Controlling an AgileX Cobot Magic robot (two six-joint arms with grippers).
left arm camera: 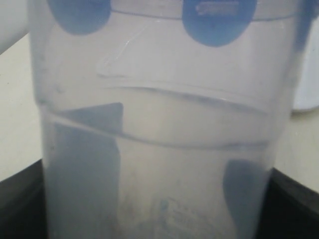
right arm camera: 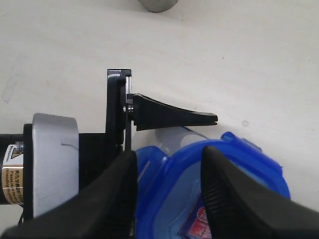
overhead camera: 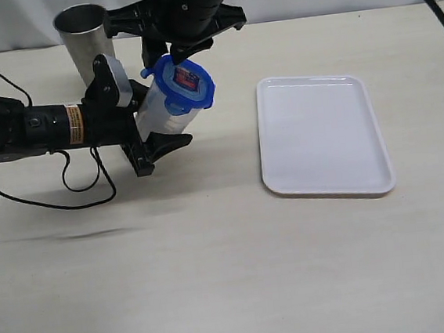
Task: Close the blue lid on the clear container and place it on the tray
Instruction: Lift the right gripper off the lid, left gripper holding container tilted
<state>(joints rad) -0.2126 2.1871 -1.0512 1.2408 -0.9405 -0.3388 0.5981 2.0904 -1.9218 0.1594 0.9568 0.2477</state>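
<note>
The clear container (overhead camera: pixel 157 116) is held tilted above the table, and my left gripper (overhead camera: pixel 150 114) is shut on its body from the left. In the left wrist view the container (left arm camera: pixel 164 99) fills the picture, with the dark fingers (left arm camera: pixel 84 169) showing through its wall. The blue lid (overhead camera: pixel 186 83), red label up, sits on the container's mouth. From above, my right gripper (overhead camera: pixel 174 57) reaches down over the lid. Seen from the right wrist, the gripper (right arm camera: pixel 167 157) stands part shut astride the lid's (right arm camera: pixel 249 164) edge, one finger beside a flap and the other across the top. The white tray (overhead camera: pixel 321 133) lies to the right.
A grey metal cup (overhead camera: pixel 83 34) stands upright just behind the left arm and close to the held container. The left arm's black cable (overhead camera: pixel 66 181) loops over the table in front of it. One finger (right arm camera: pixel 169 117) of the left gripper juts out beside the lid.
</note>
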